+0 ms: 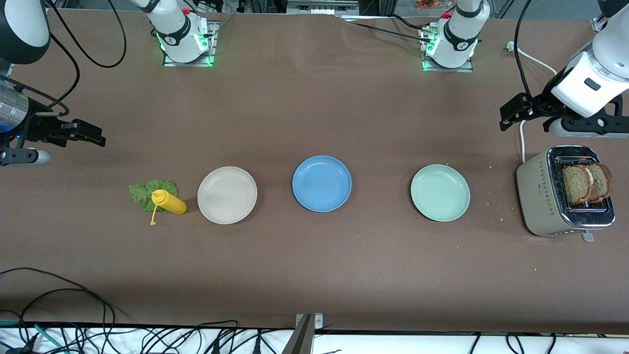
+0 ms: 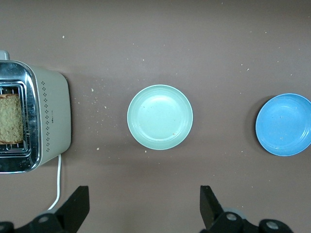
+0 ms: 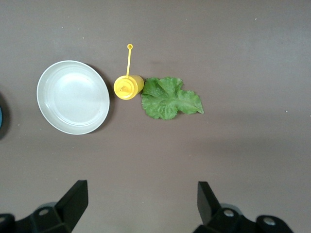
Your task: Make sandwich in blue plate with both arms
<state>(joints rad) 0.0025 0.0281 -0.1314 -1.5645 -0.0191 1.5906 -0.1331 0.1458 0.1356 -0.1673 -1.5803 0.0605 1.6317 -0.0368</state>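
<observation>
The blue plate (image 1: 322, 183) lies bare at the table's middle and also shows at the edge of the left wrist view (image 2: 284, 124). Two brown bread slices (image 1: 587, 183) stand in the toaster (image 1: 543, 196) at the left arm's end. A green lettuce leaf (image 1: 143, 191) lies flat at the right arm's end. My left gripper (image 1: 508, 115) hangs open and holds nothing, over bare table beside the toaster. My right gripper (image 1: 93, 136) is open too, over bare table near the leaf. In the wrist views both the left gripper (image 2: 144, 204) and the right gripper (image 3: 142, 201) have jaws spread wide.
A cream-white plate (image 1: 227, 194) and a pale green plate (image 1: 440, 192) flank the blue one in a row. A yellow squeeze bottle (image 1: 169, 202) stands against the leaf, between it and the cream plate. The toaster's white cord (image 1: 522, 140) runs toward the left arm's base. Crumbs dot the table near the toaster.
</observation>
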